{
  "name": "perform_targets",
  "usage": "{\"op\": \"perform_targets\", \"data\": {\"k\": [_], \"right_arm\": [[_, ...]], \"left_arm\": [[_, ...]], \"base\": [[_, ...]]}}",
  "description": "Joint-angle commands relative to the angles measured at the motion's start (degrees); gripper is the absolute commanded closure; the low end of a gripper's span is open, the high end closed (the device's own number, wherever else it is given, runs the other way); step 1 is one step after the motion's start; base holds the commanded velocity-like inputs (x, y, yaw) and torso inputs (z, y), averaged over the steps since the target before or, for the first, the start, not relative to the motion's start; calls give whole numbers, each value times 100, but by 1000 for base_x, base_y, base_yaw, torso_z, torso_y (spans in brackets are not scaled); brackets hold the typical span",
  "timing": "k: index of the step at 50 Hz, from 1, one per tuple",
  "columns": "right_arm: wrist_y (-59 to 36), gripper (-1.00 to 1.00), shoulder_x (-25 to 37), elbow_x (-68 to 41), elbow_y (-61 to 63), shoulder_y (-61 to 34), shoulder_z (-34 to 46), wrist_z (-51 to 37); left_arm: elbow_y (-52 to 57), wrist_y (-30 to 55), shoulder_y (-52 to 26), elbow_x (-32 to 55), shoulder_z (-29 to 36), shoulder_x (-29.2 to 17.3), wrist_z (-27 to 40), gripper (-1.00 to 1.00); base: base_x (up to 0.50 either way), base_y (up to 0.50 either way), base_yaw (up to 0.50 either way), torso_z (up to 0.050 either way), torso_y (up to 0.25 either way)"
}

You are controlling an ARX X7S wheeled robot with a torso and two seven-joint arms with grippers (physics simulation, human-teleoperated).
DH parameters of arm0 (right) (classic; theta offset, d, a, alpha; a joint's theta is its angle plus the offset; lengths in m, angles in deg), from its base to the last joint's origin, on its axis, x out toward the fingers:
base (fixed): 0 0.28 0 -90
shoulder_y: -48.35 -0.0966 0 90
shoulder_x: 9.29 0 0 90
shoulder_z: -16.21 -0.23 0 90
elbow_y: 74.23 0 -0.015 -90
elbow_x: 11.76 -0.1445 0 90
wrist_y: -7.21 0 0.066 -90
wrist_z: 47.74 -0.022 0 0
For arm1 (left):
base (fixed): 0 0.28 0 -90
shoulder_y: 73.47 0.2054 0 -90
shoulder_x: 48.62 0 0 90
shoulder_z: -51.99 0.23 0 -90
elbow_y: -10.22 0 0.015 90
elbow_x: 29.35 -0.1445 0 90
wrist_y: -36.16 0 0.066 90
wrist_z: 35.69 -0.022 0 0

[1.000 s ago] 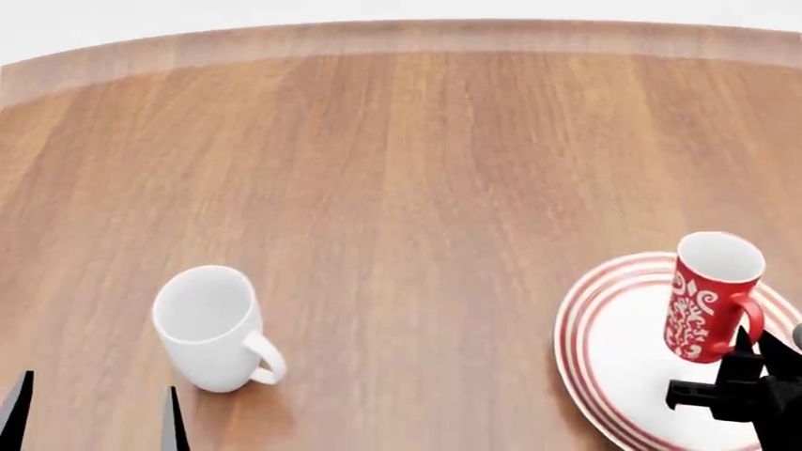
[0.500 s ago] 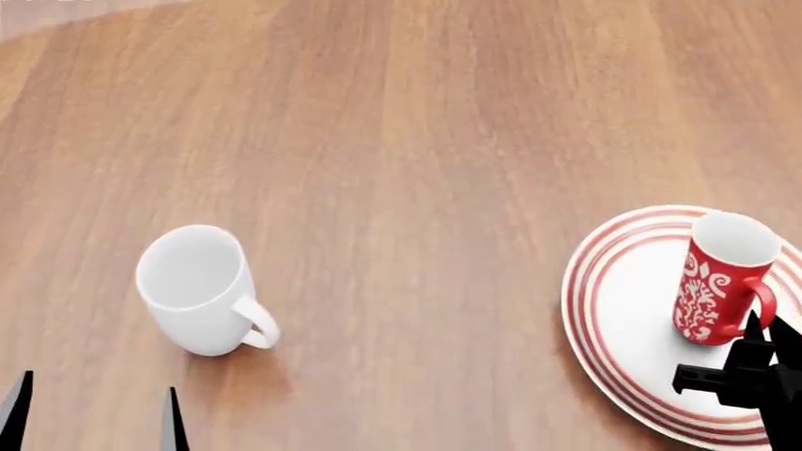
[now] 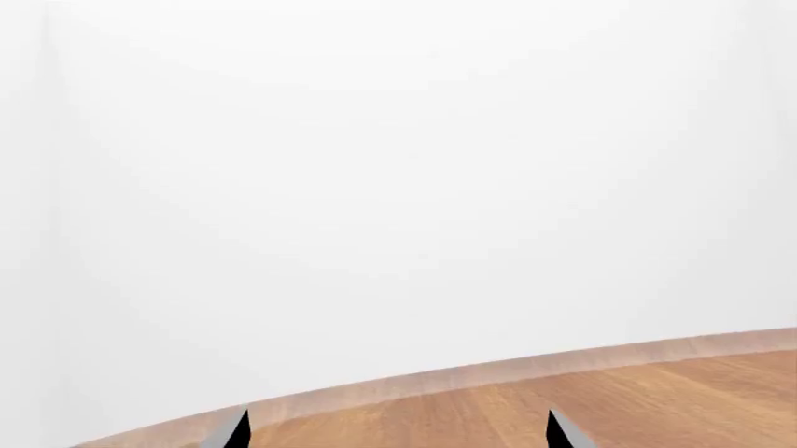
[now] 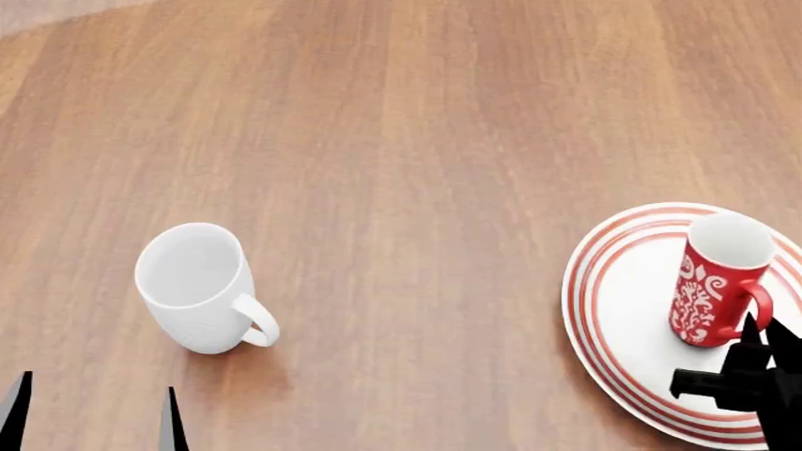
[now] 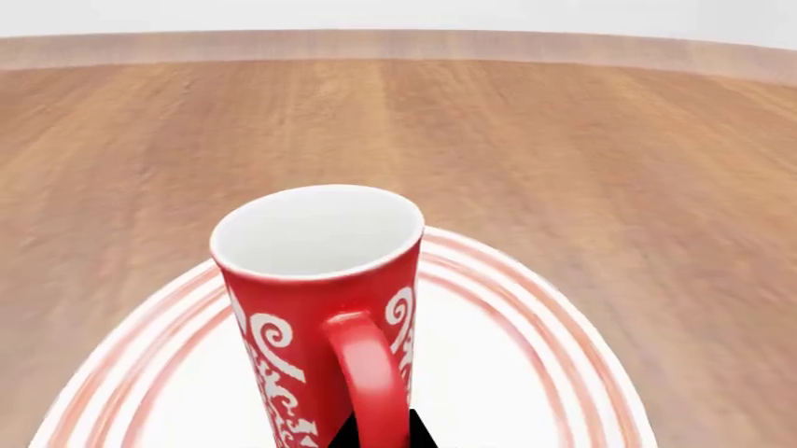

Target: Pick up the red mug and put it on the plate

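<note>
Red mug (image 4: 717, 279): upright on the plate, about at the plate's middle in the head view; white inside, white ornament on red; handle turned toward the right gripper.
Red mug, right wrist view (image 5: 321, 308): fills the near middle, rim open to the camera, handle running straight down toward the black tip at the frame's lower edge.
Plate (image 4: 621, 319): flat on the wooden table (image 4: 401, 141), at the right edge of the head view, partly cut off by the frame; red rings around the rim; also seen under the mug (image 5: 524, 373).
Right gripper (image 4: 752, 376): low over the plate's near right part, just beside the mug's handle, on the robot's side of it; touching or merely close, cannot tell. Fingers spread or pressed together: cannot tell, dark shapes overlap.
Left gripper (image 4: 94, 413): only two finger tips at the lower left of the head view, standing apart, nothing between them; same two tips apart in the left wrist view (image 3: 396, 431), over the table edge.
White mug (image 4: 201, 287): upright on the table, well apart from the plate, just beyond the left gripper's tips.
</note>
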State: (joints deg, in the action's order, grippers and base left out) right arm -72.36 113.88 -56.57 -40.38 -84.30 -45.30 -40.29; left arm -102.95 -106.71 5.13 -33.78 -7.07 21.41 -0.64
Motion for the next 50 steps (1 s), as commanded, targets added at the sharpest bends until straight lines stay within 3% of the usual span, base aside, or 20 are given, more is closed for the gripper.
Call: {"op": "perform_targets", "data": {"k": [1, 3, 4, 28, 50], "right_arm": [[55, 100, 16, 104, 153, 81, 9, 108], [14, 100, 42, 106, 260, 148, 37, 121], [-9, -100, 47, 97, 280, 154, 37, 118], [-19, -100, 126, 33, 332, 287, 14, 342], [101, -100, 1063, -640, 2724, 1405, -399, 265]], "left_arm": [[-10, -19, -9, 10, 21, -7, 9, -100], [-8, -16, -11, 11, 26, -10, 8, -100], [-12, -24, -13, 11, 30, -11, 5, -100], [-48, -91, -38, -20, 61, -23, 47, -100], [-64, -122, -50, -91, 62, -29, 130, -100]], "base": [[0, 0, 0, 0, 0], [0, 0, 0, 0, 0], [0, 0, 0, 0, 0], [0, 0, 0, 0, 0], [0, 0, 0, 0, 0]]}}
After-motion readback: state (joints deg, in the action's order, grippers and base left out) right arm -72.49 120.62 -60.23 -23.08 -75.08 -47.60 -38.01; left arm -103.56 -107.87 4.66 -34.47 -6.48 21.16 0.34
